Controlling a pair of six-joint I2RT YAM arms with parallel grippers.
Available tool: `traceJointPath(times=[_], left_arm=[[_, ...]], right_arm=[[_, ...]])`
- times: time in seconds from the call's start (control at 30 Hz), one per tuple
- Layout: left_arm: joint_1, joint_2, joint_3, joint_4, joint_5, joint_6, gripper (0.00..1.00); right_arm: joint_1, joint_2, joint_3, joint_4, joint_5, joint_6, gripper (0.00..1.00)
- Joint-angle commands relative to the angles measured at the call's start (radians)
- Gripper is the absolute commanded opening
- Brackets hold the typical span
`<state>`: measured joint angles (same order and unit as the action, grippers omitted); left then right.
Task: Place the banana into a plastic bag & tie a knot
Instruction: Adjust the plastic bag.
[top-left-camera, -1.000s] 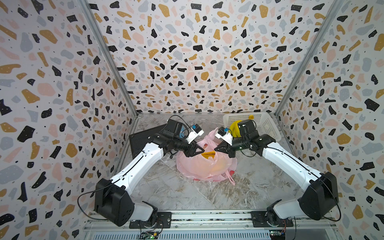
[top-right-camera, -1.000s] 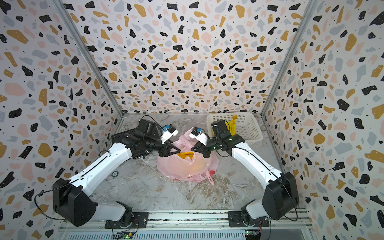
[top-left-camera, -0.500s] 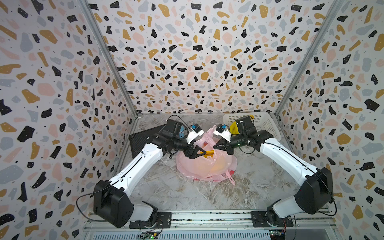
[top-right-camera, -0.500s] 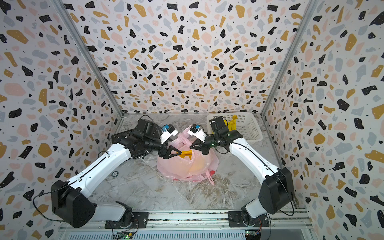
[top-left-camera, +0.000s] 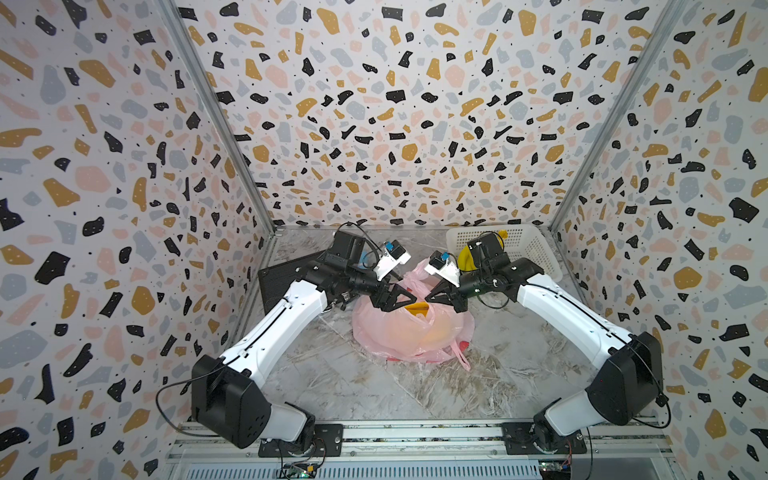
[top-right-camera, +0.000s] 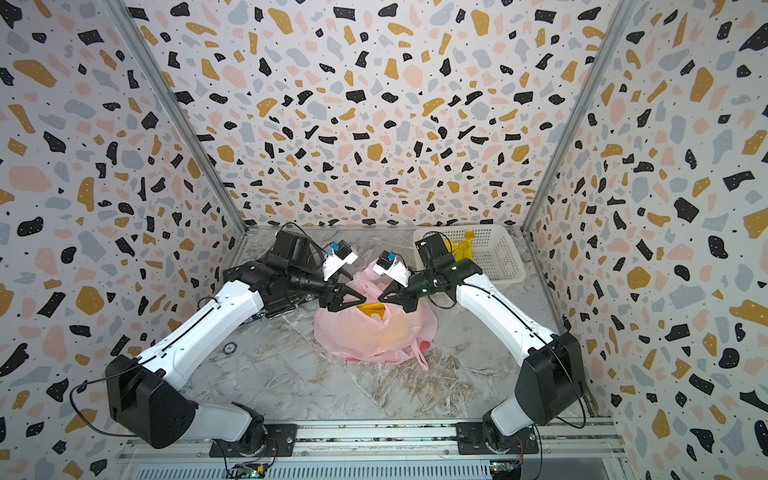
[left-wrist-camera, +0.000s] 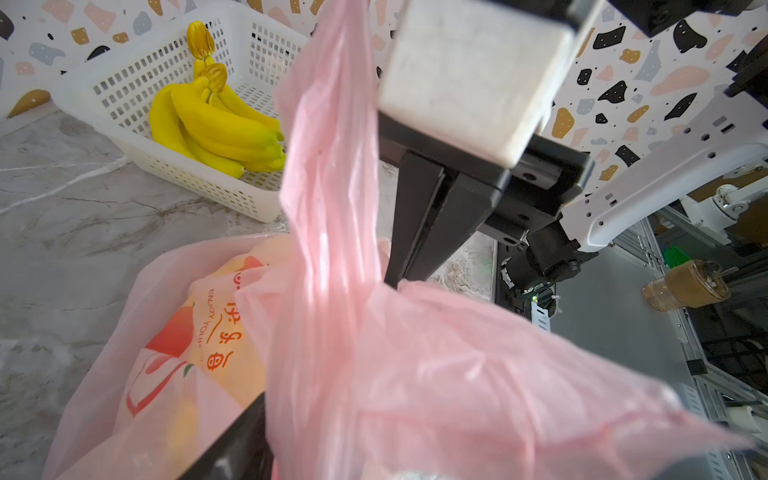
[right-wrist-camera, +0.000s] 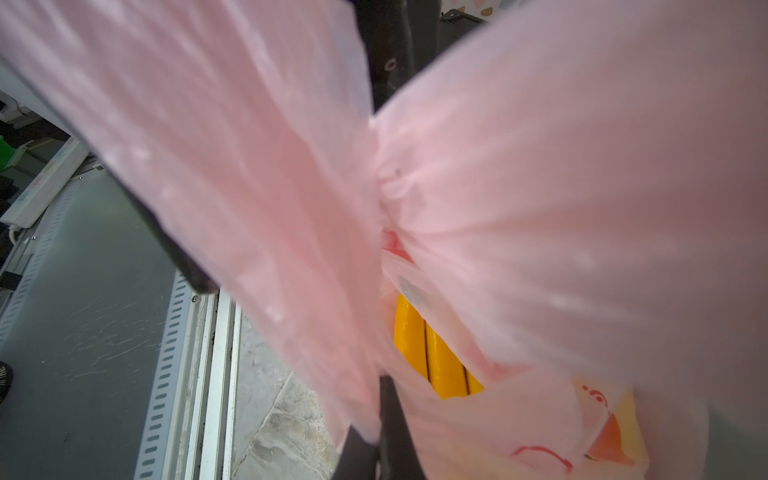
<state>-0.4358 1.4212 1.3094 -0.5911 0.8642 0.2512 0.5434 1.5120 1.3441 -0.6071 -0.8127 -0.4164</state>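
The pink plastic bag (top-left-camera: 399, 332) (top-right-camera: 357, 332) lies mid-table. Through its mouth shows the yellow banana (top-left-camera: 417, 308) (right-wrist-camera: 436, 353). My right gripper (top-left-camera: 430, 297) (left-wrist-camera: 395, 280) is shut on one twisted handle of the bag, which rises past it. My left gripper (top-left-camera: 409, 300) (top-right-camera: 360, 300) faces it tip to tip over the bag's mouth. It stands open, and pink film (left-wrist-camera: 415, 353) is draped across the gap. One of its fingers (left-wrist-camera: 237, 436) shows in the left wrist view. The other is hidden by plastic.
A white basket (top-left-camera: 528, 249) (left-wrist-camera: 124, 62) with a bunch of bananas (left-wrist-camera: 208, 120) stands at the back right, just behind my right arm. A black board (top-left-camera: 278, 282) lies at the back left under my left arm. A small ring (top-right-camera: 229, 348) lies on the marble.
My left gripper has opened and let go of the bag's plastic. My right gripper has moved a little toward the middle with the handle in it.
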Motion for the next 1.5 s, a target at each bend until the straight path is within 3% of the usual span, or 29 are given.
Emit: traceJointPath(times=[0.0, 0.17, 0.67, 0.73, 0.97, 1.03, 1.13, 1.2, 1.37, 1.47], left_arm=[[-0.001, 0.017, 0.05, 0.006, 0.046, 0.033, 0.76], [-0.001, 0.051, 0.095, -0.032, 0.078, 0.062, 0.75], [-0.003, 0.109, 0.115, -0.039, 0.151, 0.065, 0.54], [-0.003, 0.114, 0.116, -0.039, 0.154, 0.065, 0.48], [-0.004, 0.117, 0.111, -0.034, 0.146, 0.058, 0.07], [-0.003, 0.113, 0.102, -0.027, 0.142, 0.054, 0.01], [-0.003, 0.107, 0.082, -0.006, 0.13, 0.044, 0.0], [-0.003, 0.103, 0.07, 0.005, 0.131, 0.041, 0.0], [-0.003, 0.09, 0.038, 0.041, 0.142, 0.037, 0.0], [-0.003, 0.08, 0.03, 0.043, 0.156, 0.043, 0.0]], right_arm=[[0.004, -0.007, 0.045, -0.047, -0.016, -0.026, 0.0], [0.004, 0.004, 0.058, -0.063, -0.008, -0.032, 0.0], [0.005, 0.03, 0.087, -0.084, -0.002, -0.027, 0.0], [0.004, 0.033, 0.089, -0.086, -0.002, -0.027, 0.0], [0.005, 0.034, 0.091, -0.088, 0.003, -0.024, 0.0], [0.005, 0.031, 0.094, -0.086, 0.0, -0.019, 0.0], [0.005, 0.017, 0.091, -0.066, -0.005, 0.007, 0.01], [0.004, -0.006, 0.069, -0.019, 0.005, 0.052, 0.21], [-0.003, -0.092, -0.022, 0.177, 0.08, 0.231, 0.55], [-0.031, -0.124, -0.041, 0.256, 0.111, 0.347, 0.66]])
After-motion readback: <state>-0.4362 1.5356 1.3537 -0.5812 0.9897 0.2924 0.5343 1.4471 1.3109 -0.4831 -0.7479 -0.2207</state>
